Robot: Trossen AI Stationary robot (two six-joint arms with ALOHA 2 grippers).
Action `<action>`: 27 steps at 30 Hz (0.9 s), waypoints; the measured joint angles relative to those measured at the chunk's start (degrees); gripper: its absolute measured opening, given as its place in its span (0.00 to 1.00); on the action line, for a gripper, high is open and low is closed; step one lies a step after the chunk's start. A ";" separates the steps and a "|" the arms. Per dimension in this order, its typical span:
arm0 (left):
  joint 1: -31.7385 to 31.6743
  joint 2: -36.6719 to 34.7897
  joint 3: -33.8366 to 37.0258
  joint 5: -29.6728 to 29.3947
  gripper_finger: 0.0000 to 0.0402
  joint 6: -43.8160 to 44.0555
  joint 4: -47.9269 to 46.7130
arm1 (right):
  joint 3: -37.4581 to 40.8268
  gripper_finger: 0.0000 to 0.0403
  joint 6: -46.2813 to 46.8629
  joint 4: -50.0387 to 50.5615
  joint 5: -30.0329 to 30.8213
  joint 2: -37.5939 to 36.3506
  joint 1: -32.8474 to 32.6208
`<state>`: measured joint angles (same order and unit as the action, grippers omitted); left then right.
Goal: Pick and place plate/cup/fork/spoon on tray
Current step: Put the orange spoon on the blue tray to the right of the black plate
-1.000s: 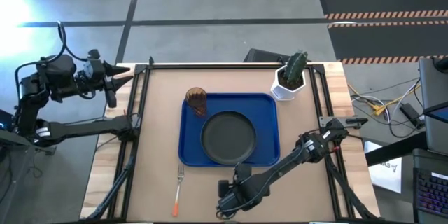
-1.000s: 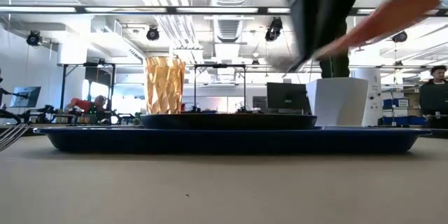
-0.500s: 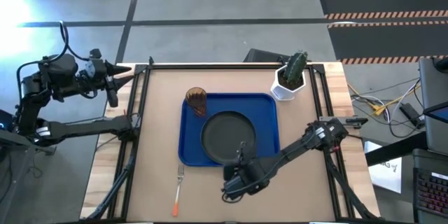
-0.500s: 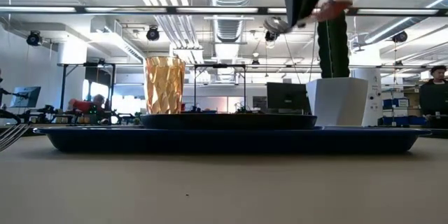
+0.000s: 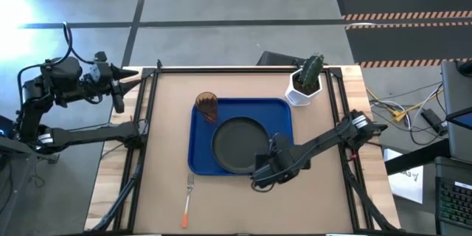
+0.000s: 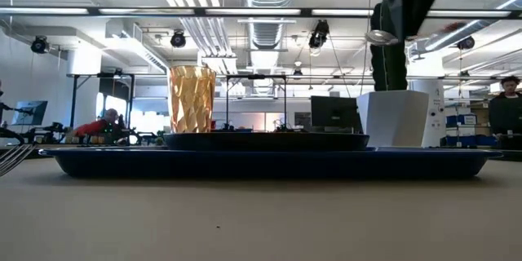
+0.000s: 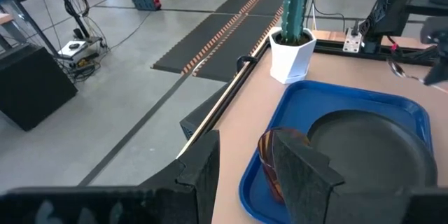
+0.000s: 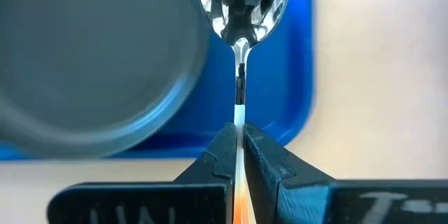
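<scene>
The right gripper [image 8: 238,150] is seen clamped tight on the small metal spoon with the orange plastic handle [image 8: 240,21], the handle pinched between the two dark fingers and the rounded bowl carried out ahead of the fingertips. From above, that gripper [image 5: 259,179] is placed over the near right corner of the large bright blue rectangular plastic tray [image 5: 199,134], just beside the rim of the round matte black plate [image 5: 240,145] that is already set in the tray's middle. In the right wrist view the bowl is held over the blue strip between the plate [image 8: 91,63] and the tray's raised edge [image 8: 297,77], clear of both, with bare table beyond.

The spoon is judged light, stiff and slick at the metal end; the plastic handle is the better place to be gripped, and that is where it is taken. Being thin, it could be twisted in the pinch or be bounced on release, so a low drop is called for.

The small translucent amber-brown plastic tumbler [image 5: 207,106] is found standing in the tray's far left corner. The small orange-handled metal fork [image 5: 187,200] is left on the table, near the tray's front edge. The white pot with the green cactus [image 5: 307,81] is kept outside the tray's far right corner.

The left gripper [image 5: 130,74] is parked off the table's far left corner, its fingers [image 7: 297,171] partly parted and nothing held.
</scene>
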<state>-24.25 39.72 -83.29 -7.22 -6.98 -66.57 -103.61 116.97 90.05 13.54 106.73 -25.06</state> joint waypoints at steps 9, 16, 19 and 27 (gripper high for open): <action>0.01 0.00 0.02 0.00 0.29 0.01 0.02 | 14.17 0.02 -0.95 -8.91 0.09 -7.06 1.98; 0.00 0.00 0.02 -0.02 0.29 0.02 0.00 | 23.97 0.02 -6.39 -18.67 0.09 -10.83 5.90; 0.01 0.00 0.02 -0.02 0.29 0.02 0.01 | 27.95 0.02 -9.75 -23.56 0.02 -12.60 7.89; 0.00 0.00 0.02 -0.04 0.29 0.02 0.00 | 35.66 0.02 -13.47 -29.90 -0.26 -16.30 10.90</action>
<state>-24.25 39.72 -83.26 -7.27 -6.96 -66.57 -67.94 103.50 60.15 13.28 90.43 -14.16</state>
